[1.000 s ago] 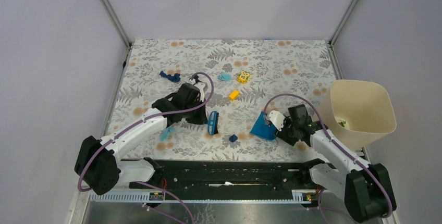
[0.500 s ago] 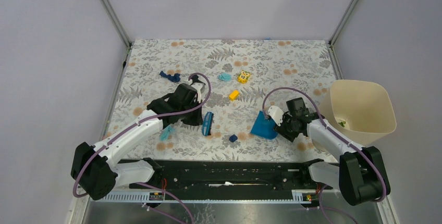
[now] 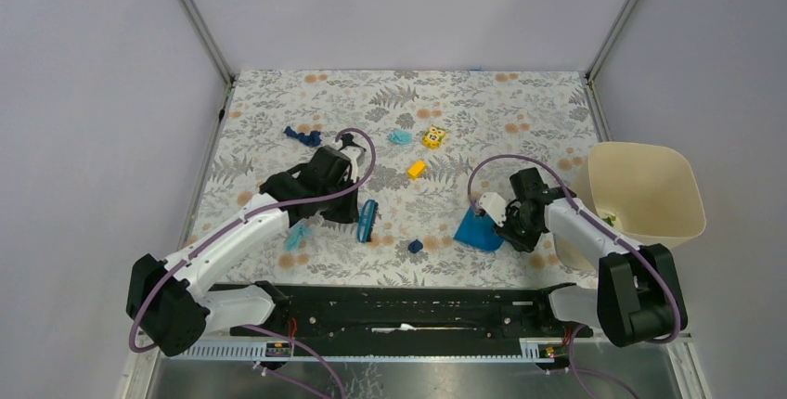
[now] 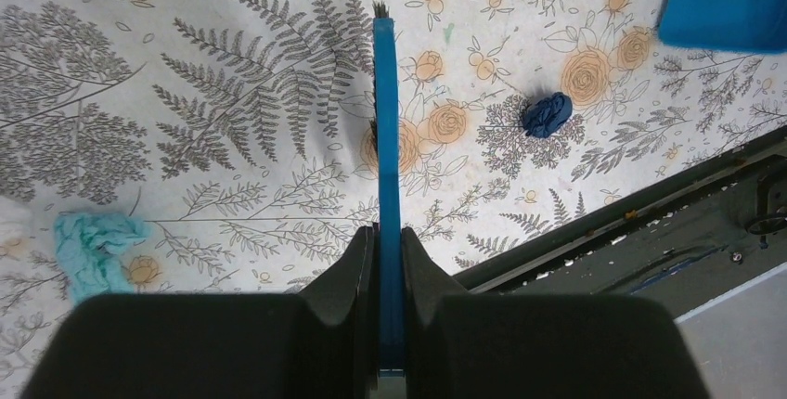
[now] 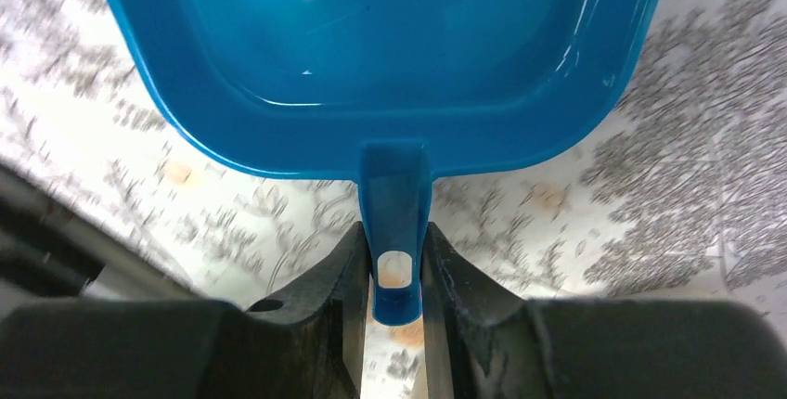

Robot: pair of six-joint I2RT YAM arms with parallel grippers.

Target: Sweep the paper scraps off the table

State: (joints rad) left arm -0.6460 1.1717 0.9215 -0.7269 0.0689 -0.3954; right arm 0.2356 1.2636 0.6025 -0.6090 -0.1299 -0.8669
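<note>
My left gripper [image 3: 348,206] is shut on a blue brush [image 3: 368,220], seen edge-on in the left wrist view [image 4: 386,148]. A dark blue paper scrap [image 3: 415,246] lies right of the brush tip, also in the left wrist view [image 4: 547,113]. A light cyan scrap [image 3: 296,237] lies by the left arm [image 4: 91,243]. Another dark blue scrap [image 3: 303,135] and a cyan scrap [image 3: 401,137] lie farther back. My right gripper [image 3: 513,218] is shut on the handle of the blue dustpan [image 3: 479,230], whose empty pan fills the right wrist view [image 5: 380,46].
A cream bin [image 3: 645,197] stands at the right edge, with green bits inside. A yellow block [image 3: 417,169] and a yellow patterned toy [image 3: 433,136] lie mid-table. The black base rail [image 3: 408,308] runs along the near edge of the fern-print table [image 3: 483,111].
The left gripper drew the brush left and back a little, tilting it. The right gripper closed on the dustpan's handle and turned a little.
</note>
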